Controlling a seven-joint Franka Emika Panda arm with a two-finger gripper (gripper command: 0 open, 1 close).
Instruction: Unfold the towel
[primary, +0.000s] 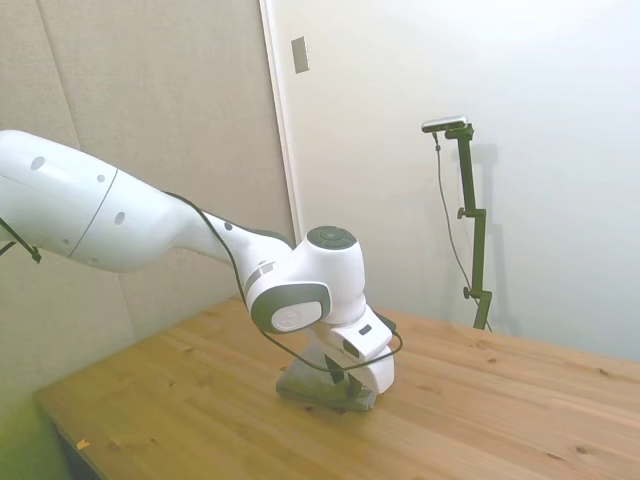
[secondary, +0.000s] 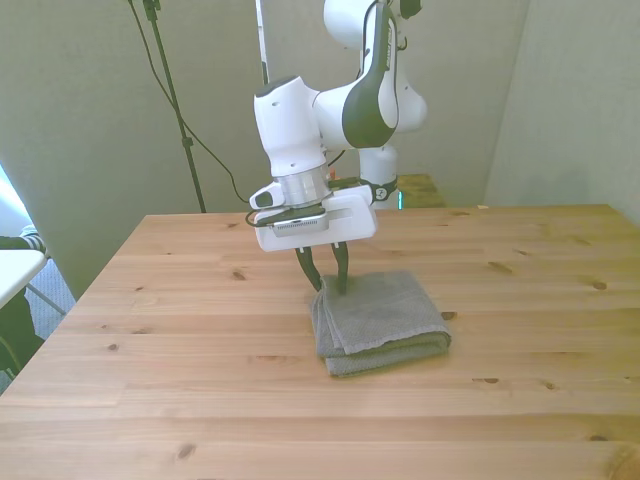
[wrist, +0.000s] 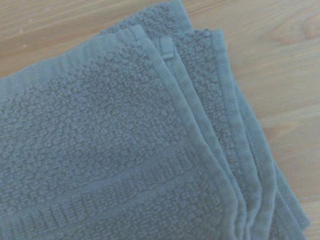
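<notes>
Now the gripper (secondary: 329, 281), fingers about half open, is closing on the far left corner of the folded towel (secondary: 381, 320) at frame centre on the table (secondary: 180, 340). Next, probably: lift and peel one layer open.

The arm (primary: 300, 300) hides most of the towel (primary: 300, 385) in the side view.

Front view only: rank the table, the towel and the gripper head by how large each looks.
1. table, by far the largest.
2. towel, folded.
3. gripper head, about as wide as the towel but flatter; the two look close, and it sits farther from the camera, so this order is unsure.
</notes>
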